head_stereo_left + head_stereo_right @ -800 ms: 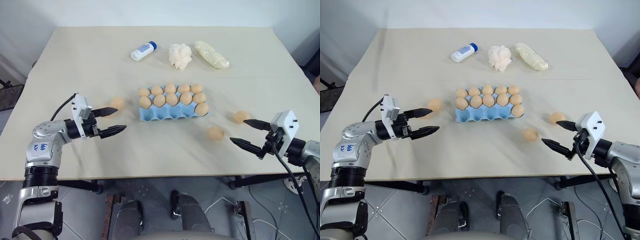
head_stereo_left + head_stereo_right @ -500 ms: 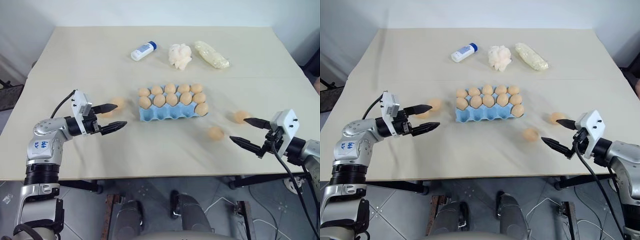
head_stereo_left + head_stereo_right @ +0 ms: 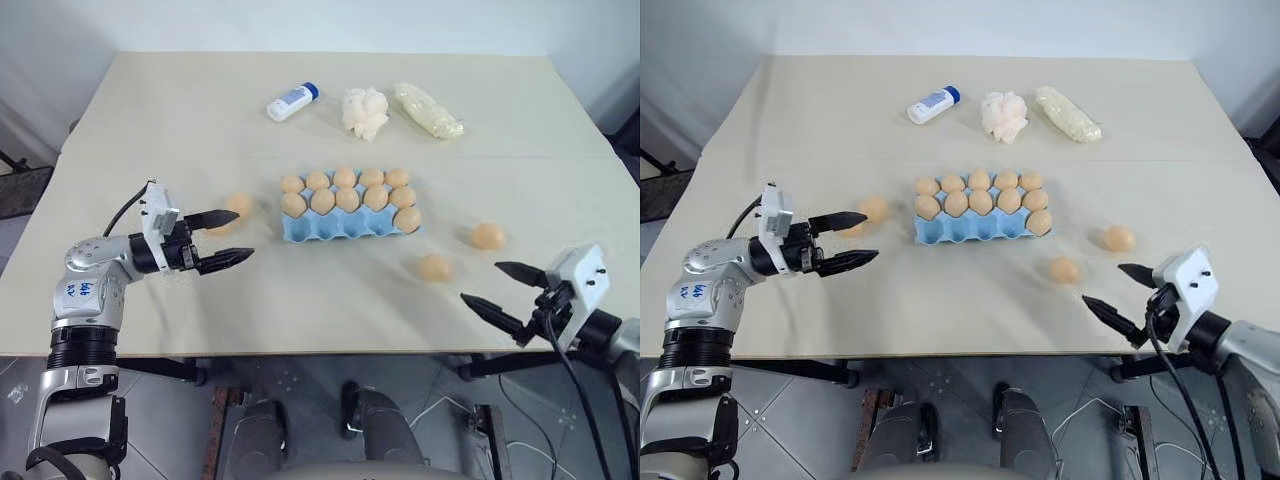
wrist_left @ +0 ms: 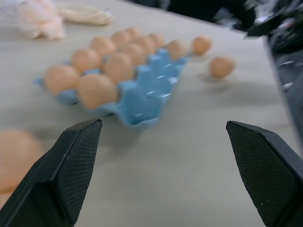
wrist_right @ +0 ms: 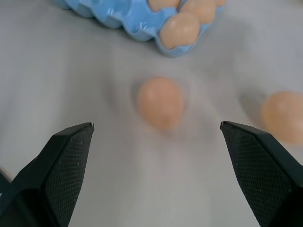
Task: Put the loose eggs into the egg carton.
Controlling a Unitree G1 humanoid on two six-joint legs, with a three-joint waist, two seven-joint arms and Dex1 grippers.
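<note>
Left eye view: beige desk (image 3: pixel 330 300), blue egg carton (image 3: pixel 345 226) central, loose eggs (image 3: pixel 435 267) at four o'clock, bare near edge. Left gripper (image 3: pixel 227 236) and right gripper (image 3: pixel 508 286) both spread apart, empty.

Head stereo pair: high, looking forward-down over whole table (image 3: pixel 150 120). Left wrist cam: low, near tabletop, facing carton (image 4: pixel 142 94) from its left end. Right wrist cam: close, angled down at carton's near-right corner. All views share carton and loose eggs (image 5: pixel 160 101).
</note>
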